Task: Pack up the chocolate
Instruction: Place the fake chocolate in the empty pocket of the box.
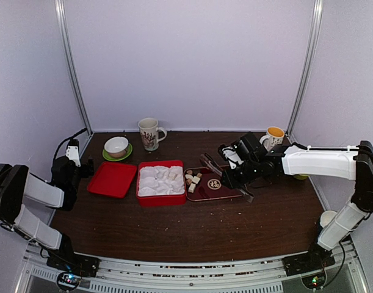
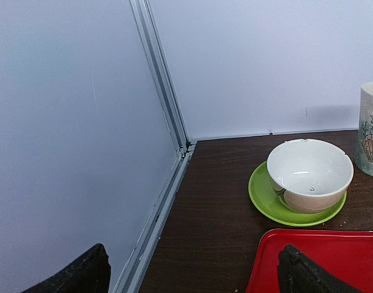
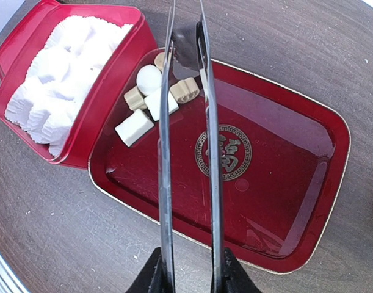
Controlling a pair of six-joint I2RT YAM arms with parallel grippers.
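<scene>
Right gripper (image 3: pixel 191 276), pinched on slim metal tongs (image 3: pixel 164 183), points their tips, apparently empty, lengthwise at the cream and brown chocolate pieces (image 3: pixel 151 104) clustered in one corner of the dark red lacquered tray (image 3: pixel 284 183) (left gripper (image 2: pixel 195 274) spread, well away).

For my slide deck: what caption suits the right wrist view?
Tongs poised over chocolate pieces clustered in a dark red tray, beside the red box with white insert.
</scene>
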